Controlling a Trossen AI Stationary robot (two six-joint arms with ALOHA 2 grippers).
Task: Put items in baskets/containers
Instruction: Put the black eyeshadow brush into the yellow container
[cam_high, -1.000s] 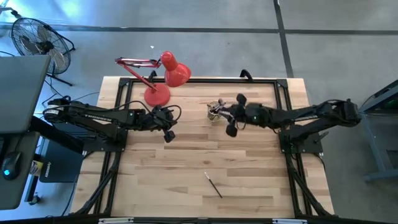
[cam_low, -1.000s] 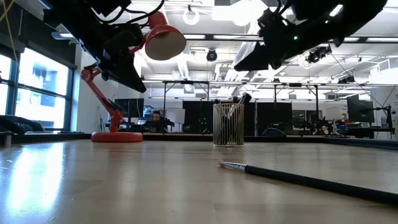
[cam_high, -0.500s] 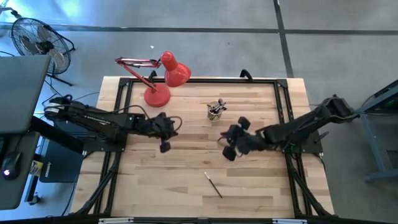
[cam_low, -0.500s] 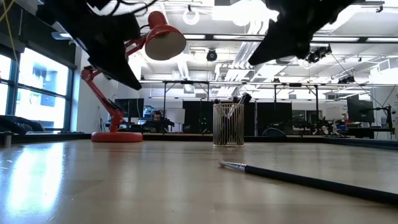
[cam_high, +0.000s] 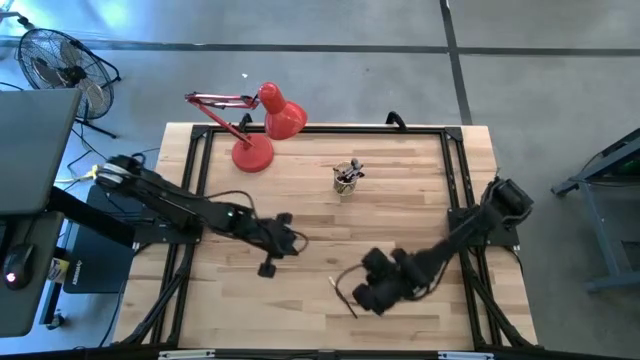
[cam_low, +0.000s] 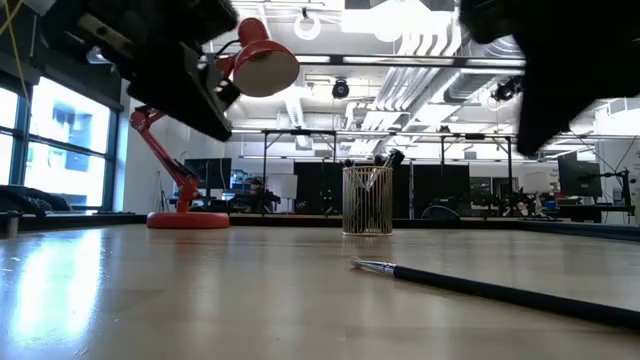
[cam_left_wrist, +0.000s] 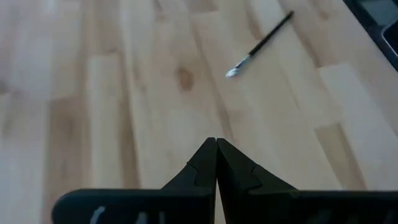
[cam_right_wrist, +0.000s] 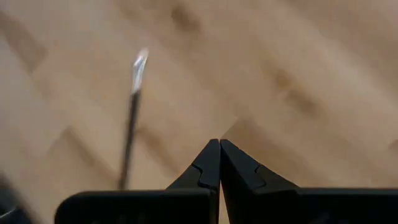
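One thin dark brush (cam_high: 343, 297) with a pale tuft lies flat on the wood near the table's near edge; it also shows in the low view (cam_low: 480, 285). The small gold metal cup (cam_high: 346, 178) stands toward the far side with several brushes upright in it (cam_low: 367, 200). My right gripper (cam_high: 352, 287) is shut, hovering just right of the lying brush (cam_right_wrist: 132, 124). My left gripper (cam_high: 298, 242) is shut above mid-table, pointing toward that brush (cam_left_wrist: 261, 45).
A red desk lamp (cam_high: 262, 125) stands on its round base at the far left of the table (cam_low: 190, 215). Black frame rails (cam_high: 196, 150) run along the table's left, right and far edges. Bare wood lies between cup and brush.
My right gripper has swung from beside the cup toward the near edge and now sits by the lying brush. My left gripper has moved toward the table's right and near side, out over mid-table. The brush and cup have stayed put.
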